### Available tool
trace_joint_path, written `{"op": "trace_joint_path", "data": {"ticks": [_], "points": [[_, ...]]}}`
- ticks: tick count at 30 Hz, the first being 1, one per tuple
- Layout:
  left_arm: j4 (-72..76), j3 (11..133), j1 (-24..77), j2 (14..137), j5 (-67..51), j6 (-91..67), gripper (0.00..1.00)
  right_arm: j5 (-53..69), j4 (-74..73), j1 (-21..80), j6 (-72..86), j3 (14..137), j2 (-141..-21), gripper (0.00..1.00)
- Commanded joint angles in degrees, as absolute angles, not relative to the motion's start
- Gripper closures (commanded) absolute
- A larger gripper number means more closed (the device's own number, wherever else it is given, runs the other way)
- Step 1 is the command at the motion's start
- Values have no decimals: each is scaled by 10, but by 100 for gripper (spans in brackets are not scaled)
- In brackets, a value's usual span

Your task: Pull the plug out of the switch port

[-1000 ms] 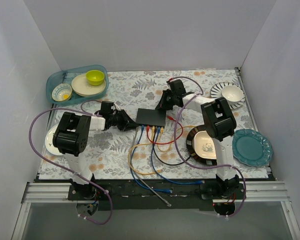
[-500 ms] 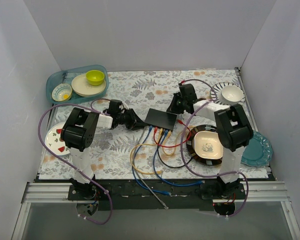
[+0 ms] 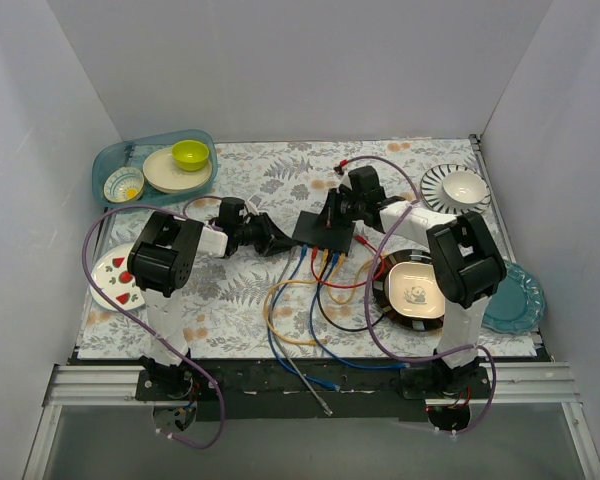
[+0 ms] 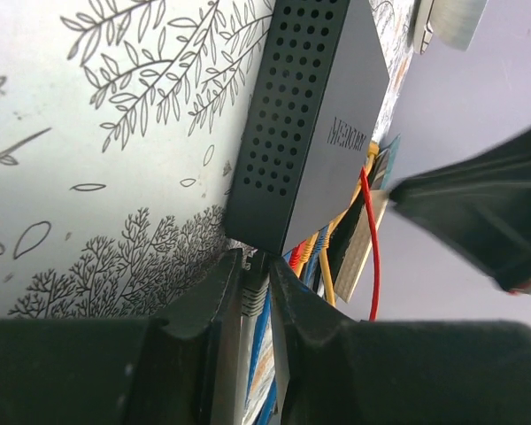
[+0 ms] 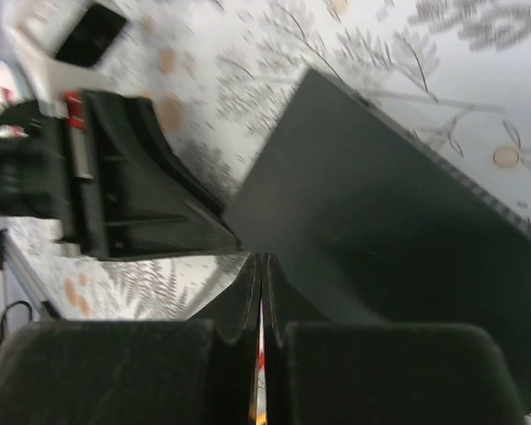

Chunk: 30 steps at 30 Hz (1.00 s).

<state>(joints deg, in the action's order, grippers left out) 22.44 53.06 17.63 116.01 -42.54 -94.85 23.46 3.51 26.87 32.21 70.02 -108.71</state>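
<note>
The flat black rectangular switch (image 3: 324, 233) box sits about mid-table on the floral-print mat (image 3: 240, 290), squeezed in between the two claws, with its socket edge facing the near side. A bundle of blue, red, yellow and black cables (image 3: 315, 275) spills out of that edge and loops toward the arm bases. The left wrist view shows the switch's perforated end wall plus the left gripper (image 4: 255, 261) right at the near corner, clenched on a greyish plug (image 4: 254, 301) with a blue lead behind it, one finger on each side of it. The plug is right up against the socket edge, but I can't make out whether it's seated or already out. The right gripper (image 5: 260, 258) is over the far-left part of the switch's matte top with its fingers pinched together, just a sliver between them and nothing held. Can't tell if it's actually pressing down. Off to the right there's a black-rimmed panda plate (image 3: 412, 291), and a blue plastic tray (image 3: 130, 152) of dishes sits in the far-left corner.
</note>
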Motion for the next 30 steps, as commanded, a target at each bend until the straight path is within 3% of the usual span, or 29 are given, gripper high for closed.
{"op": "trace_joint_path", "data": {"ticks": [1,15,23,30], "points": [[220,549,177,1163,-434,-939,100,202,-28,274,264,709,-1102,99],[211,522,174,1168,-451,-926,100,257,-5,258,315,694,-1202,99],[304,467,156,1167,-513,-985,100,320,87,245,373,641,-1247,99],[252,465,156,1155,-512,-956,100,312,59,244,365,672,-1260,99]]}}
